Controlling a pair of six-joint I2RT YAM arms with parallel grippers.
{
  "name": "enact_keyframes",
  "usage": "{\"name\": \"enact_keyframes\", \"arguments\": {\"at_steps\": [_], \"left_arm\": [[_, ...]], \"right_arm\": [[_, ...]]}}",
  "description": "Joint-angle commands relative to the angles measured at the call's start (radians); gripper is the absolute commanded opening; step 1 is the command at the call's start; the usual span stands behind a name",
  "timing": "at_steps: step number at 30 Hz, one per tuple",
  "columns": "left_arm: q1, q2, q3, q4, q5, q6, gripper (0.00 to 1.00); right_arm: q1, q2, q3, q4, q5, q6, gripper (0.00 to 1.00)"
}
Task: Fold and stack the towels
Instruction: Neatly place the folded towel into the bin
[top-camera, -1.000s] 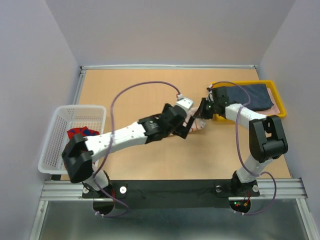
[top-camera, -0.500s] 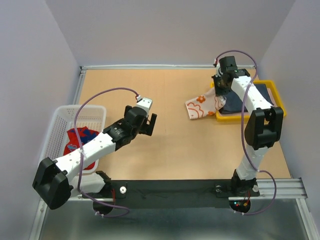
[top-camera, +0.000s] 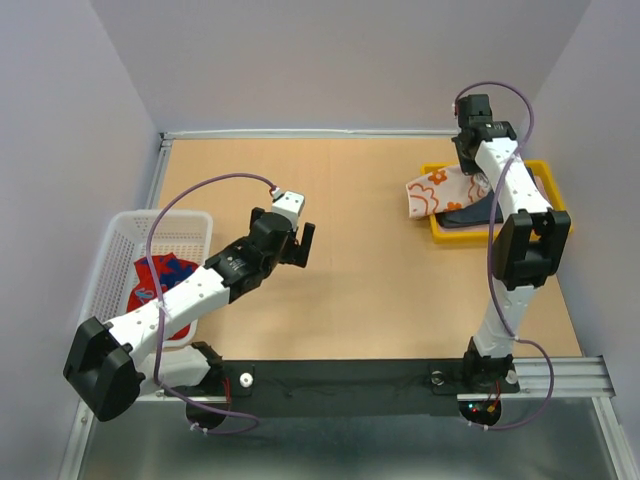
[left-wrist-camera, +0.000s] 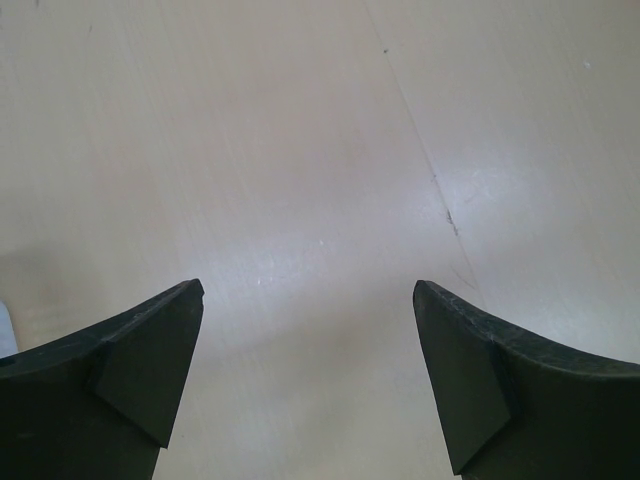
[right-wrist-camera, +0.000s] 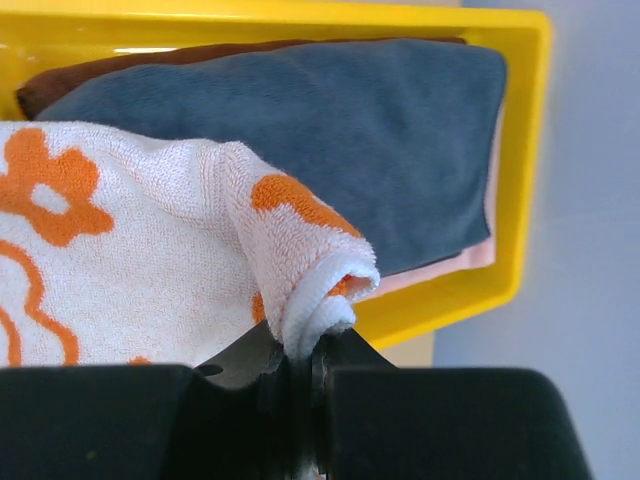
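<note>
Two fingers of the right gripper (right-wrist-camera: 305, 350) are pinched fully together on a bunched edge of the orange towel (right-wrist-camera: 130, 250). It is hung from them over the left rim of the tray (right-wrist-camera: 520, 150) and in front of the navy towel (right-wrist-camera: 330, 120), which is laid folded on the brown towel (right-wrist-camera: 100, 65) inside that tray. The left gripper (left-wrist-camera: 308, 300) is held wide apart with nothing between its fingers, above the table (left-wrist-camera: 300, 130), and the red towel (top-camera: 160, 275) is seen crumpled in the basket (top-camera: 150, 225).
</note>
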Motion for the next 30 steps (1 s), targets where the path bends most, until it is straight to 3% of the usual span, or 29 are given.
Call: {"name": "enact_keyframes", "arguments": {"at_steps": [1, 30], "left_arm": [[-0.015, -0.004, -0.003, 0.042, -0.036, -0.004, 0.97], [-0.039, 0.031, 0.007, 0.031, -0.059, -0.013, 0.96]], "right_arm": [[-0.014, 0.014, 0.073, -0.006, 0.118, -0.044, 0.0], [-0.031, 0.134, 0.142, 0.102, 0.314, -0.182, 0.0]]}}
